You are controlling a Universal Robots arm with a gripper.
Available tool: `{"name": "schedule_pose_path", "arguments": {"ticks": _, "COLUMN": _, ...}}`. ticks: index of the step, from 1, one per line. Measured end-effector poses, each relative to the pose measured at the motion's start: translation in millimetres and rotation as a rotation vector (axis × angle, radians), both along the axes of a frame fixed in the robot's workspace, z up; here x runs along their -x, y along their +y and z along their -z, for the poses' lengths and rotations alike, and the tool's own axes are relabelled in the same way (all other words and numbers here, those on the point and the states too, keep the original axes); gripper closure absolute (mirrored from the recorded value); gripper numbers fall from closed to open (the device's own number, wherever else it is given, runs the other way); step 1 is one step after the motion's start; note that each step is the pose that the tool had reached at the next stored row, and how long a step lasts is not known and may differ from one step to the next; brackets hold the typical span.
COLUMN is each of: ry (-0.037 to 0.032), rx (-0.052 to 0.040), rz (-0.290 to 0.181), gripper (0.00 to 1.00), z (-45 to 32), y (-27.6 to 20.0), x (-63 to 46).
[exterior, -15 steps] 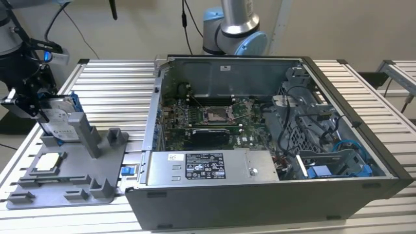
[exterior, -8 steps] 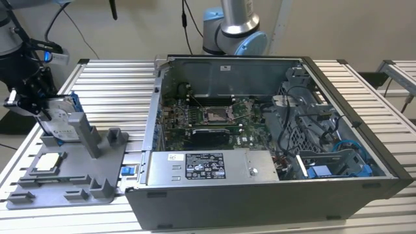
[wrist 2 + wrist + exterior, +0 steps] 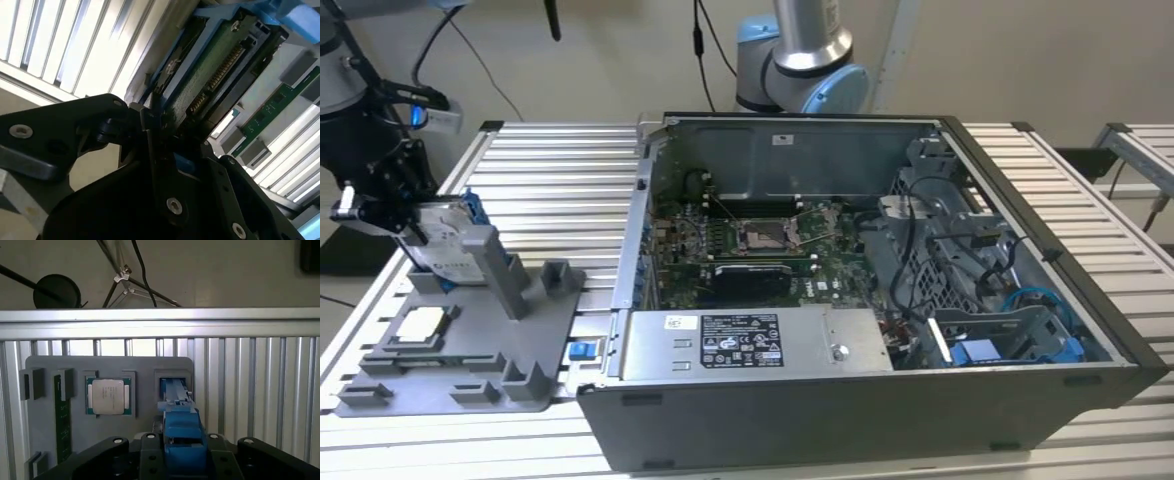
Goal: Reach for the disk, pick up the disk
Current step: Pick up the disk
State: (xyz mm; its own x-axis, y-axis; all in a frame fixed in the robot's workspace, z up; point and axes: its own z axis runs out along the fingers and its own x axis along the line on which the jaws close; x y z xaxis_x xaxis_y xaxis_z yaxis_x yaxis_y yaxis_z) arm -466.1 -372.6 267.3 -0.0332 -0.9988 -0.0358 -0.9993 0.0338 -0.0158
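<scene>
One step looks finished and the other barely begun. The reach is done: the gripper (image 3: 411,215) sits on the upper edge of the disk (image 3: 443,250). The disk stands on edge in the grey fixture (image 3: 520,345), near the edge of the table (image 3: 547,160) at the exterior view's left, well apart from the open computer case (image 3: 854,420). In both wrist views the jaws flank the blue bracket (image 3: 182,435) closely on either side and appear narrowed onto it (I take this for a grip, though true contact is hard to confirm). The disk's lower end seems seated in the fixture or just above it, so the pick-up reads as at its start. A lift would call for a straight pull out of the fixture, with the disk kept upright. That way the bracket would not bind against the tall post (image 3: 487,255) or disturb the small chip (image 3: 420,325) lying flat nearby.
</scene>
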Motion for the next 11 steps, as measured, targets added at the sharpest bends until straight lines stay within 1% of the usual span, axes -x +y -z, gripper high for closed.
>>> {"name": "schedule_pose_path", "arguments": {"ticks": 11, "ry": 0.0000, "rx": 0.0000, "rz": 0.000, "gripper": 1.00, "z": 1.0, "y": 0.0, "x": 0.0}}
